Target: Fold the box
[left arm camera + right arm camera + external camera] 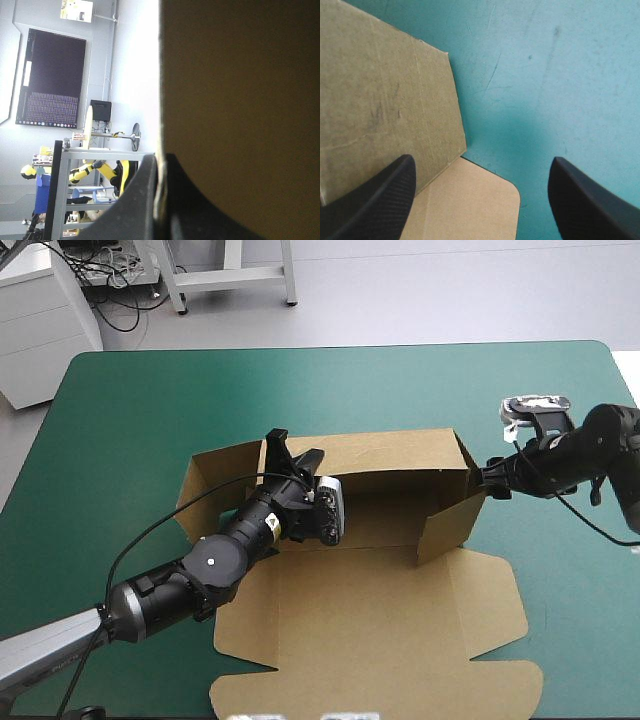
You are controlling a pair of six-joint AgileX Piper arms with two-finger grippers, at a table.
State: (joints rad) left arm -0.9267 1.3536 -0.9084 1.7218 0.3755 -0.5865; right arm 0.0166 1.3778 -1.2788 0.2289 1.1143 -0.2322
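Pinching the box (380,630) mid-table, the left gripper (288,455) clamps the far wall near its 10 o'clock corner, probably to hold it upright. The right gripper (490,478) hovers at the box's 3 o'clock, by the raised side wall.

Left wrist view: its black fingers (142,200) grip a board edge.

Right wrist view: its fingers stand apart and empty, the side wall beside 1 of them, over the teal-green cover (545,75).

The box (400,490) sits at the middle of the bench (120,410), its lid (380,640) flat toward the near edge and walls raised along its far and right sides. The left gripper (287,455) reaches over the box's left part, its fingers (140,200) pinched on a raised wall at the far-left corner. The right gripper (490,480) is just outside the right wall, fingers (375,200) apart.
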